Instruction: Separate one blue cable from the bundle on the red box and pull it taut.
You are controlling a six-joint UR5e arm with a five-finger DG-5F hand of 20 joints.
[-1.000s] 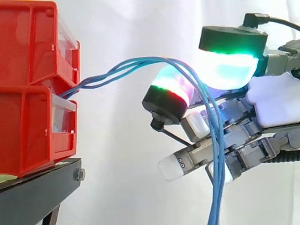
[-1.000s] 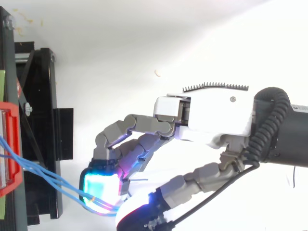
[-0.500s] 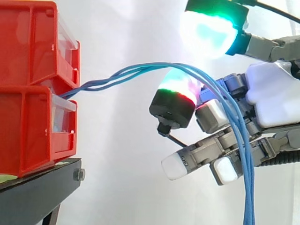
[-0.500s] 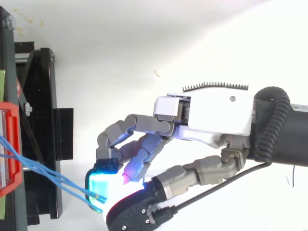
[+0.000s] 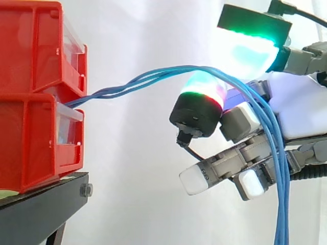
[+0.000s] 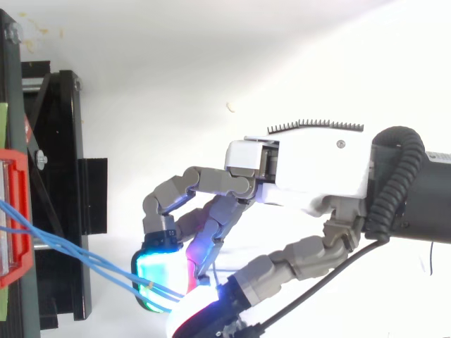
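Several blue cables (image 5: 153,75) come out between the two stacked red bins (image 5: 30,92) at the left. They arch rightward as a loosely twisted bundle, run over a curled finger's glowing pad (image 5: 203,94) and drop down past the palm of the hand (image 5: 301,107). The thumb's green-cyan pad (image 5: 250,48) sits just above the cables where they cross the finger. In the top view the same cables (image 6: 70,250) slant from the red bin (image 6: 15,211) to the hand (image 6: 317,165), whose fingers curl toward the lit pad (image 6: 161,271). No single cable stands apart from the bundle.
The bins rest on a black stand (image 5: 41,209), seen from above as a black frame (image 6: 56,176) at the left edge. A white curtain is behind. The arm enters from the right.
The thumb pad pressed on the cables a second ago, lifted high, and has come back down close above them. The palm has stayed in place, and the cables lie further over the finger.
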